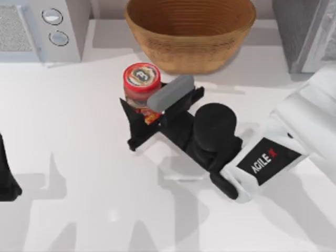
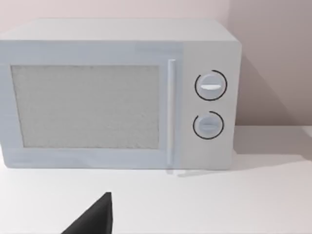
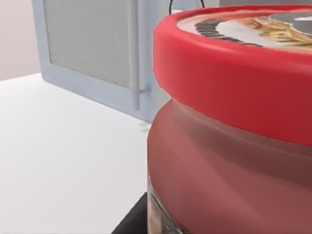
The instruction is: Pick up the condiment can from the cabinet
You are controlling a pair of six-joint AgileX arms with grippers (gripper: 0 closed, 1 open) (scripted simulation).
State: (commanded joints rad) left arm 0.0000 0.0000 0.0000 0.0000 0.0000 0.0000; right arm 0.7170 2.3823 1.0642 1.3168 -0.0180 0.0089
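A: Where's the condiment can (image 1: 142, 80)?
B: Upper middle of the top view, before the wicker basket (image 1: 190, 31).
A: Grasped?
B: Right gripper (image 1: 151, 109) jaws pinch it; lifting seems left. Left gripper (image 1: 7, 184) parked, jaws unclear.

Condiment can (image 1: 142, 80): red lid, dark-and-white "3" emblem, red-orange label; wicker basket (image 1: 190, 32) tan; microwave (image 2: 119, 92) pale grey; tabletop (image 1: 79, 157) white.
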